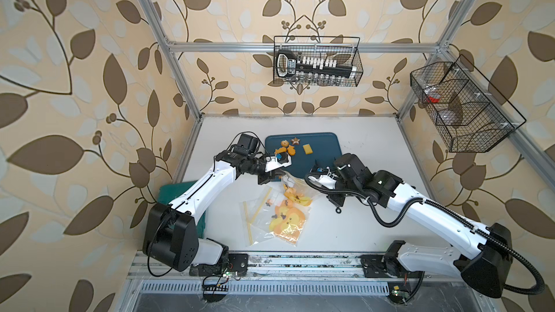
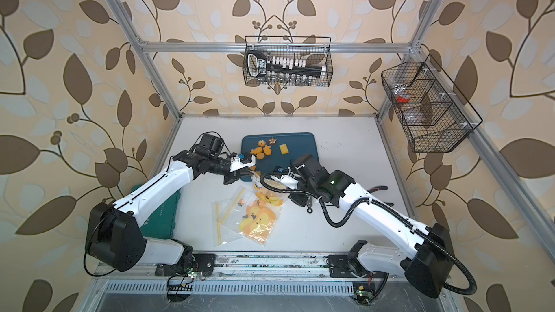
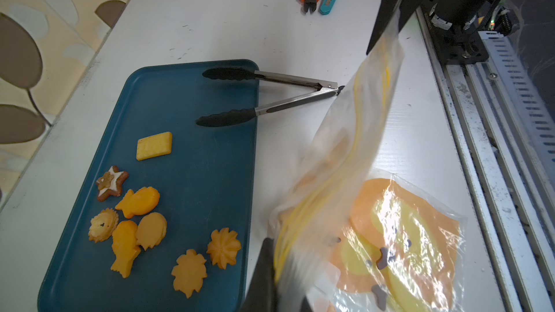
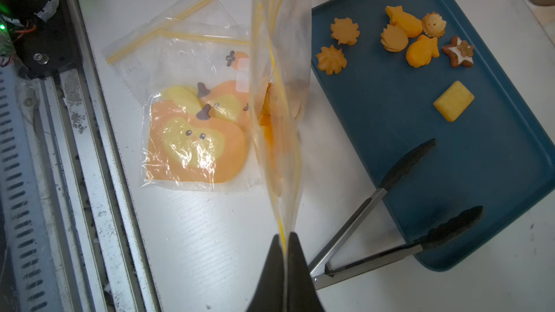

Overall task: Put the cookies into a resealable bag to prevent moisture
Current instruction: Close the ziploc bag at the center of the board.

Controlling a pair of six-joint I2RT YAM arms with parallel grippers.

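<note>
White worktop (image 1: pixel 360 229): cookies (image 1: pixel 289 150) lie on the tray (image 1: pixel 318 160) at twelve o'clock. Left fingers (image 3: pixel 262 268) and right fingers (image 4: pixel 270 274) each pinch the bag (image 4: pixel 282 55) rim, likely pressing its zip shut.

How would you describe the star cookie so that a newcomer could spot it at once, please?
Find the blue tray on the white table. Its cookies are nearly all orange, plus one yellow rectangle. The star cookie, lying between that rectangle and the orange ones, is the only brown one, with white icing.
</note>
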